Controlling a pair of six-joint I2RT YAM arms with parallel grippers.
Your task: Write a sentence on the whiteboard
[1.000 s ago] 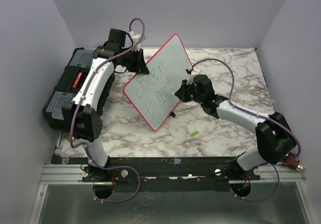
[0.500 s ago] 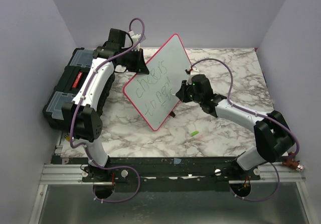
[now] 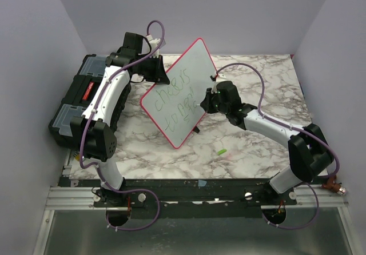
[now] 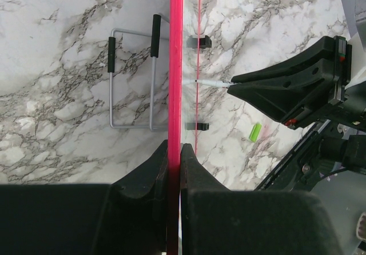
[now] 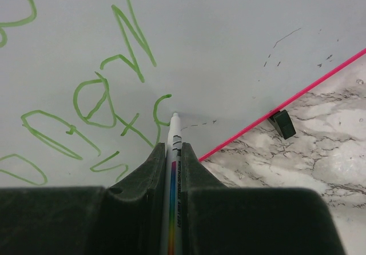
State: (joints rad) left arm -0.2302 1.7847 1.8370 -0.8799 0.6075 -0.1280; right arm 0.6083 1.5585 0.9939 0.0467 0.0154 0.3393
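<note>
whiteboard [image 3: 197,63], green sentence [image 3: 177,100] "cheers to…"

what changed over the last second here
The right pincer, shut on the marker, crept slightly toward the far side along the whiteboard, tip by the end of the green sentence. The left pincer kept its clamp on the rim; whiteboard and toolbox stayed put.

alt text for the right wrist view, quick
The right gripper clamps a white marker, its tip at the whiteboard beside green handwriting. A black clip foot and marble table show at lower right.
</note>
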